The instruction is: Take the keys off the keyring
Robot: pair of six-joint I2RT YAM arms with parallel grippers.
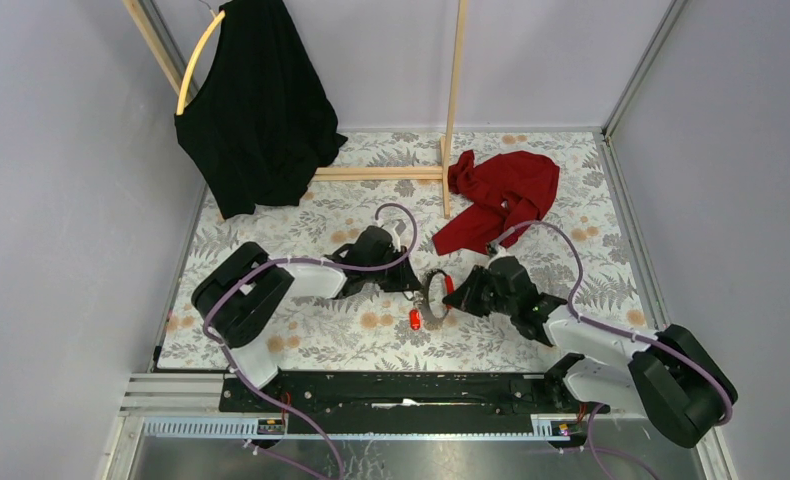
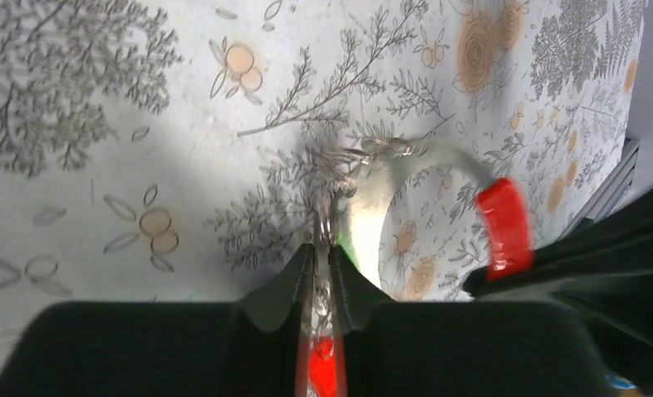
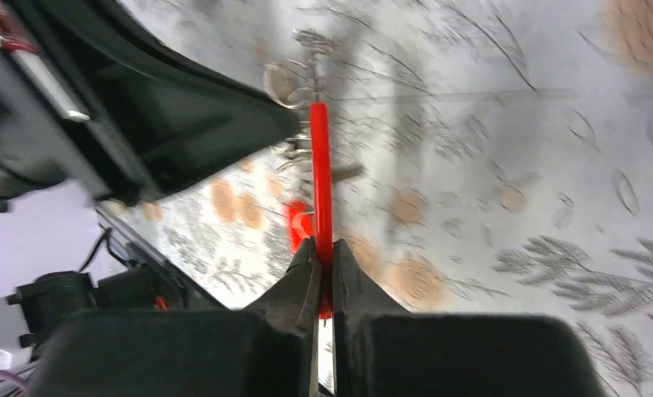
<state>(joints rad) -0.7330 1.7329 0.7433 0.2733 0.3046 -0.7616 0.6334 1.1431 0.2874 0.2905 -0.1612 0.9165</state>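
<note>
The keyring is a thin grey-white strap loop point(image 2: 426, 157) with a red section point(image 2: 505, 227), held up between my two grippers in the top view point(image 1: 435, 296). My left gripper point(image 2: 323, 248) is shut on the small metal keys point(image 2: 330, 211) at the loop's end. A red key tag point(image 2: 323, 372) shows between its fingers and hangs below in the top view point(image 1: 415, 319). My right gripper point(image 3: 321, 244) is shut on the strap's red section point(image 3: 320, 174). The red tag point(image 3: 297, 225) and a small metal ring point(image 3: 286, 81) show beyond it. No black-headed key shows clearly.
A red cloth point(image 1: 501, 195) lies behind the right arm. A black garment point(image 1: 256, 110) hangs on a yellow hoop point(image 1: 196, 60) at the back left, beside a wooden rack point(image 1: 451, 110). A floral mat point(image 1: 571, 160) covers the table.
</note>
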